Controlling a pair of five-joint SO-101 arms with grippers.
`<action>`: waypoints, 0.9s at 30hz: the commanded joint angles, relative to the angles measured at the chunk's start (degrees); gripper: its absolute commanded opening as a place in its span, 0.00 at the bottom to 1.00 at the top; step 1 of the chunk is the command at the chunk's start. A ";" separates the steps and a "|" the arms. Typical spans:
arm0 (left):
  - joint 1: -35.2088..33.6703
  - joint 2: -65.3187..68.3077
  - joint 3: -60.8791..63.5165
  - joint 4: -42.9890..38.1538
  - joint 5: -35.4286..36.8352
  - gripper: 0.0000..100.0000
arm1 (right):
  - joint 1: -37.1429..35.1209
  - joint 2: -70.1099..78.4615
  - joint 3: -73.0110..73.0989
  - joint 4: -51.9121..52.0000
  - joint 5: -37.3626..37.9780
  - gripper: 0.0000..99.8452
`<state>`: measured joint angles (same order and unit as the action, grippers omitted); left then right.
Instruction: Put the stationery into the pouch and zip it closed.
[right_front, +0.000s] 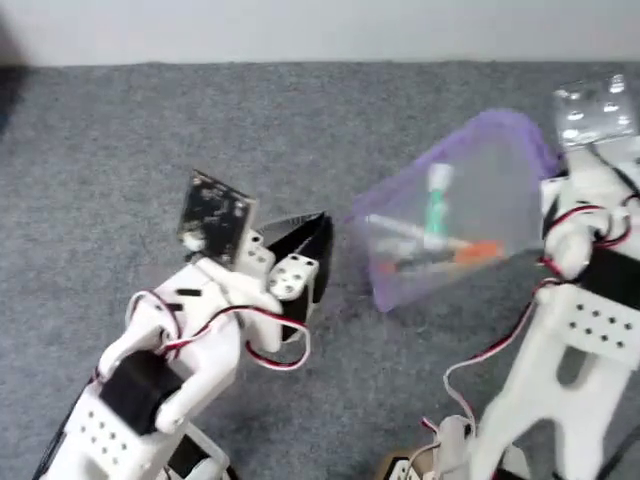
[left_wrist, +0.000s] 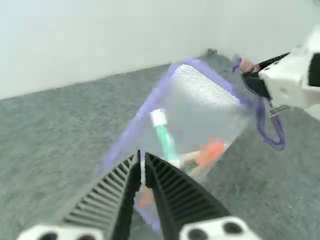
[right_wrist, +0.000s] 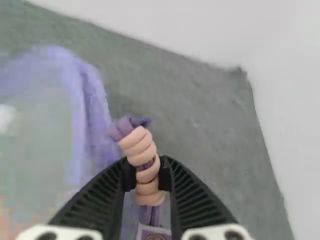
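A clear pouch (right_front: 470, 180) with a purple edge hangs tilted between my two arms, its lower corner clear of the grey mat. Inside lie a green pen with a white cap (right_front: 436, 205), a white pen and an orange item (right_front: 480, 252). In the left wrist view my left gripper (left_wrist: 142, 167) is shut on nothing, just short of the near corner of the pouch (left_wrist: 200, 115). My right gripper (right_wrist: 146, 175) is shut on a peach coiled cord (right_wrist: 142, 155) with a purple strap at the far end of the pouch (right_wrist: 45, 125).
Grey mat (right_front: 200, 120) covers the table up to a pale wall at the back. The left arm's body (right_front: 170, 350) fills the front left and the right arm's body (right_front: 570, 340) the front right. A purple strap loop (left_wrist: 272, 130) dangles under the right gripper.
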<state>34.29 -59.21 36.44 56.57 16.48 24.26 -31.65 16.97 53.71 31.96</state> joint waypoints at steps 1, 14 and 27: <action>-0.26 -2.64 -0.04 1.85 0.26 0.01 | 3.30 1.54 -0.53 -2.77 0.79 0.01; -0.70 -2.81 -0.04 1.93 0.09 0.02 | -10.86 -14.11 -0.70 -2.42 -0.35 0.01; -5.71 -3.34 -0.48 2.46 2.11 0.23 | -29.05 -25.63 -0.53 0.04 0.62 0.01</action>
<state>30.42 -61.14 36.79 58.86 17.80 -3.78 -54.68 16.97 52.92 32.04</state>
